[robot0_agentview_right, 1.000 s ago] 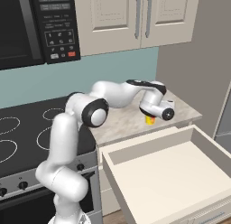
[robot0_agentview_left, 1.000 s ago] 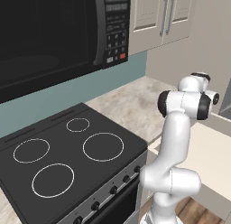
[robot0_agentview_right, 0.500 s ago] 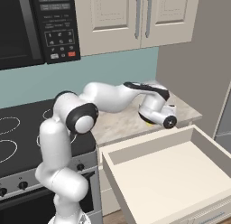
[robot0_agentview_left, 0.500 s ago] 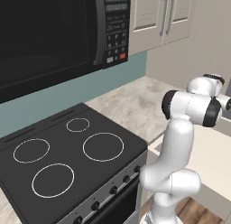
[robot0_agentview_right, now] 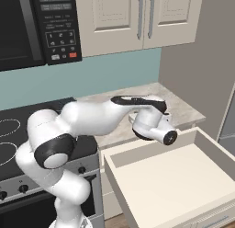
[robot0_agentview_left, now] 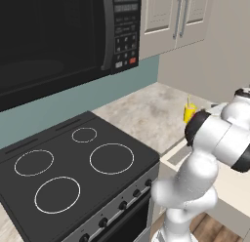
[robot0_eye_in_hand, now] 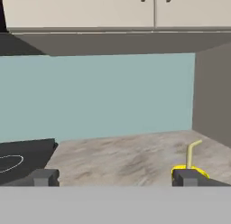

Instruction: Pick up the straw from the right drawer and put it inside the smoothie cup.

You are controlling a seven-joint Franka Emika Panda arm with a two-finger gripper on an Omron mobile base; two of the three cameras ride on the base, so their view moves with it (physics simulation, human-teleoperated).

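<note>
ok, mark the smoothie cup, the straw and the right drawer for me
smoothie cup (robot0_agentview_left: 189, 113): left base view, on its yellow side wall.
straw (robot0_eye_in_hand: 192, 151): hand view, on the stem rising out of the cup.
right drawer (robot0_agentview_right: 176, 179): right base view, on its bare cream floor.

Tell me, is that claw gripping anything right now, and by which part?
Nothing. The claw is open with bare counter between its tips; the straw already stands in the smoothie cup.

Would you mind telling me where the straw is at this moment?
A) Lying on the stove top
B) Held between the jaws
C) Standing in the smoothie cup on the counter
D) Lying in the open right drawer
C: the straw sticks up out of the smoothie cup on the counter, and the jaws stand apart from it.
</note>
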